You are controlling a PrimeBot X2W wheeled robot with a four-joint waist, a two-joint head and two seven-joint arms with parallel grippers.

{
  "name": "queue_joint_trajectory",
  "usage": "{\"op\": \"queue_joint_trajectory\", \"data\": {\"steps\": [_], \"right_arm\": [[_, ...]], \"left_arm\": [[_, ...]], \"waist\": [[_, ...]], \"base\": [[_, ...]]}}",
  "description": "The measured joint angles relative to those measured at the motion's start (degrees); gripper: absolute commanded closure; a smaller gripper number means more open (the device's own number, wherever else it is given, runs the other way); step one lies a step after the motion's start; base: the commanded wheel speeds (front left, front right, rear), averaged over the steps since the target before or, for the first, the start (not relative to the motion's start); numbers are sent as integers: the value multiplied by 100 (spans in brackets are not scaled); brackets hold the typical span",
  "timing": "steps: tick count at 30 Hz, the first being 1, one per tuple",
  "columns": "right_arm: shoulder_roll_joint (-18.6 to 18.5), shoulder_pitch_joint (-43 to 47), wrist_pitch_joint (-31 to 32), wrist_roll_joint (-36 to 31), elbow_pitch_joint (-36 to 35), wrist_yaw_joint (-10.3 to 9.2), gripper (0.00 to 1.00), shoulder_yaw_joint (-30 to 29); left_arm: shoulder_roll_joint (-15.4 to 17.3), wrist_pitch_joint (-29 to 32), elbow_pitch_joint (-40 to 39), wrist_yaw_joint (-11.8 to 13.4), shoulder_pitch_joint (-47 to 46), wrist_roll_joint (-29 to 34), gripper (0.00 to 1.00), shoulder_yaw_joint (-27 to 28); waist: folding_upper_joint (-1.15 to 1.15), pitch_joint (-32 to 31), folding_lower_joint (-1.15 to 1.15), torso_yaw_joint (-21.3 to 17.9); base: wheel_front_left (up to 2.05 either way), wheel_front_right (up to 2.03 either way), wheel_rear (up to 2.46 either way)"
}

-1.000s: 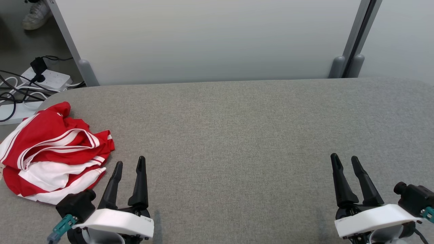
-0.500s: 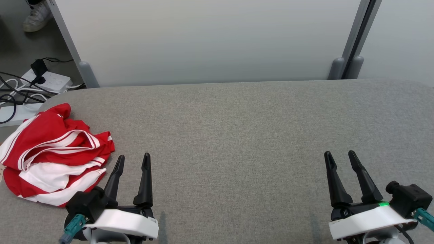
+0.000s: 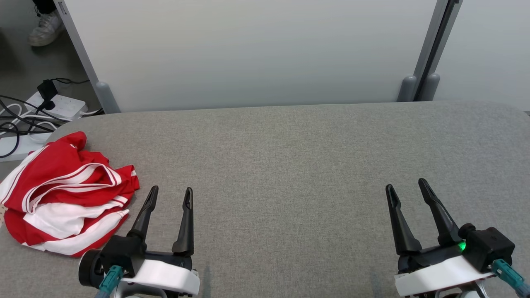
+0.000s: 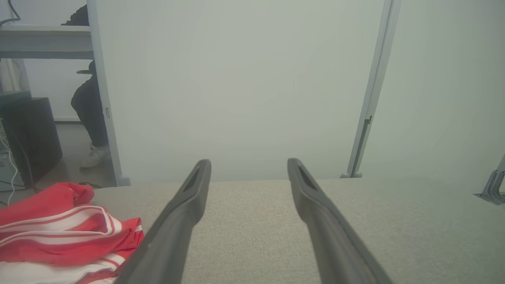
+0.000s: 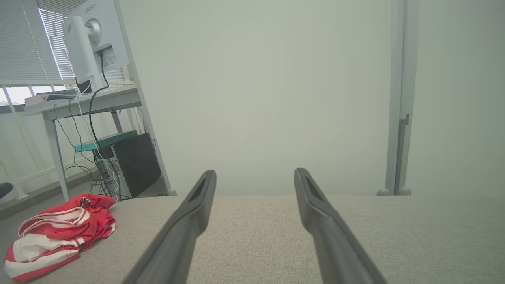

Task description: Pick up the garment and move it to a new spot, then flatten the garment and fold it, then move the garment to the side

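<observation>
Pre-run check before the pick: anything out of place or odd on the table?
Only the garment: a crumpled red-and-white heap at the left end of the table, its outer side apparently at the edge. The left hand and right hand are open, touching nothing. Nothing spilled or damaged.

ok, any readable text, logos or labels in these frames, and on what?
"MSI": on the back of the monitor, right wrist view.
White sticker lower on that monitor's back: too small to read.
Red and white garment: no legible print.
Nothing else readable.
</observation>
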Motion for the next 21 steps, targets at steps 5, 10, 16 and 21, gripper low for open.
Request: {"op": "queue_joint_trajectory", "data": {"steps": [5, 10, 16, 21], "right_arm": [[-7, 1, -5, -122, 1, 0, 0, -20], [-7, 2, -5, -124, 1, 0, 0, -23], [-7, 4, -5, -133, 0, 0, 0, -40], [-5, 6, -5, -133, -4, 0, 0, -9]], "left_arm": [[1, 0, -4, 1, 0, 18, 0, -18], [1, 0, 1, 8, 0, 18, 0, -19], [0, 0, 20, 8, 0, 18, 0, -18], [0, -1, 26, 33, -3, 19, 0, -22]], "waist": [[0, -2, 0, -15], [0, -14, 0, -12], [0, -13, 0, 41], [0, 4, 0, 199]], "base": [[0, 0, 0], [0, 0, 0], [0, 0, 0], [0, 0, 0]]}}
